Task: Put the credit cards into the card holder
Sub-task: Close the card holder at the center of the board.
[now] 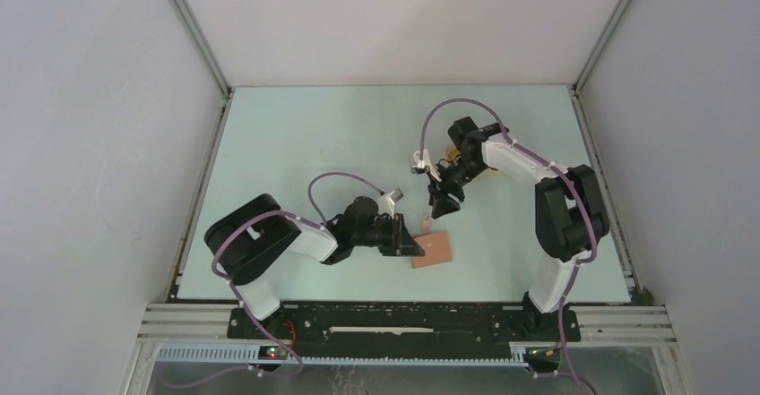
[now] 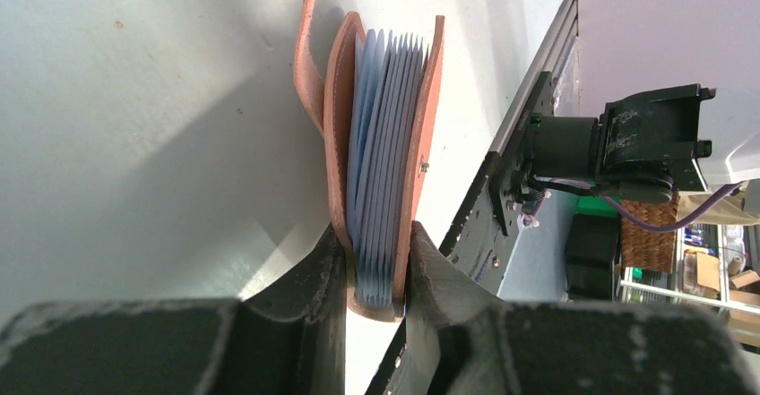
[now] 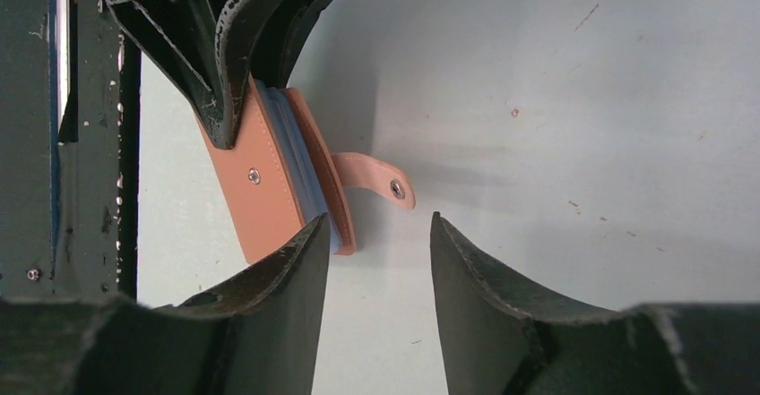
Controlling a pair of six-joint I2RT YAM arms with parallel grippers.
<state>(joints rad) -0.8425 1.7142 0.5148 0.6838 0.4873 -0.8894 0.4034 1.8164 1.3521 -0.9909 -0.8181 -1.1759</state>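
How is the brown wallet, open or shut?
The wallet is open: its strap hangs loose, unsnapped, and blue pockets fan out inside. The left end effector pinches one end.

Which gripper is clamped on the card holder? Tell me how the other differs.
The left gripper: its jaws pinch the card holder at one end. The right gripper hangs open beside it, holding nothing.

Lower end of card holder [image 2: 385,144] buried between fingers of left gripper [image 2: 376,252]. Strap [image 2: 309,46] runs off top edge in left wrist view. From above, holder's left end is covered by that gripper.
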